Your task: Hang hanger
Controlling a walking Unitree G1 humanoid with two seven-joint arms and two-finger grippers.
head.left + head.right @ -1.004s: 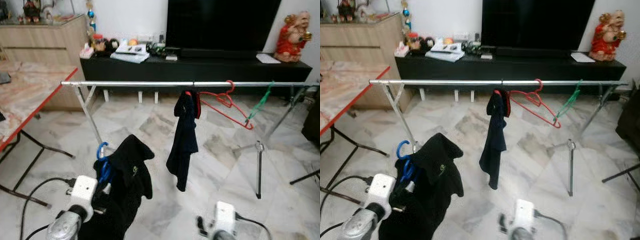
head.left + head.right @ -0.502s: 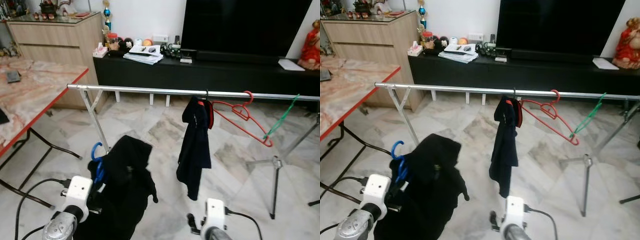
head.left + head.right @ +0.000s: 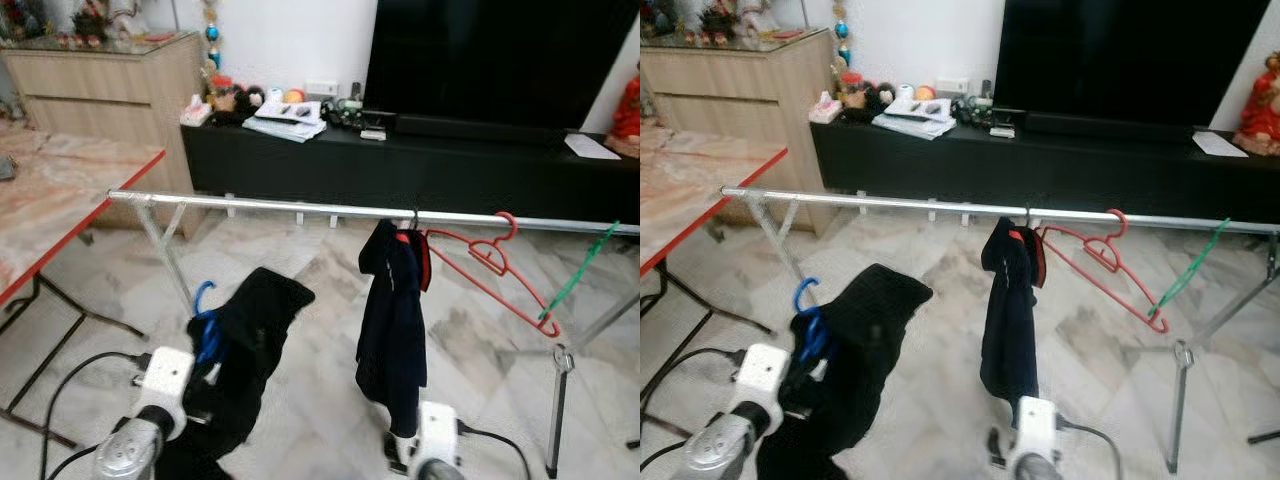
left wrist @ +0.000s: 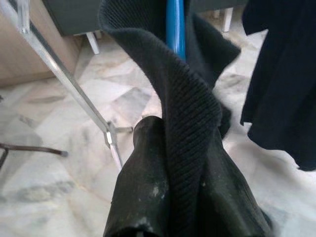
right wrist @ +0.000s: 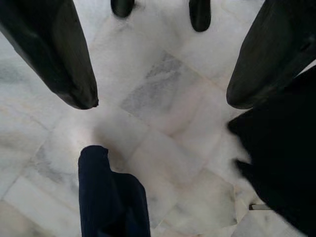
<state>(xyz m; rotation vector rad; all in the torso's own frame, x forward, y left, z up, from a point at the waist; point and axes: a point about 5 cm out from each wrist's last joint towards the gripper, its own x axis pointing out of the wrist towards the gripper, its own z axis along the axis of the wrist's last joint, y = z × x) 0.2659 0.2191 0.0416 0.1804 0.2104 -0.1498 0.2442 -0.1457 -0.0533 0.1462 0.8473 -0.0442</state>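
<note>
The left gripper (image 4: 168, 187) clamps the blue hanger (image 3: 205, 325) with its black garment (image 3: 250, 340); it should lift the hook over the rail's (image 3: 250, 206) bare left end. The right gripper (image 5: 158, 74) hangs open.

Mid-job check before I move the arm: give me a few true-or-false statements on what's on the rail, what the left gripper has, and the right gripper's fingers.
1. The left gripper holds a blue hanger draped with a black garment. True.
2. The blue hanger already hangs on the rail. False: it sits below the rail, in the gripper.
3. A dark garment hangs on the rail beside a red hanger. True.
4. The right gripper is clamped on the red hanger. False: its fingers are spread, above bare floor.
5. A green hanger is on the rail. True.
</note>
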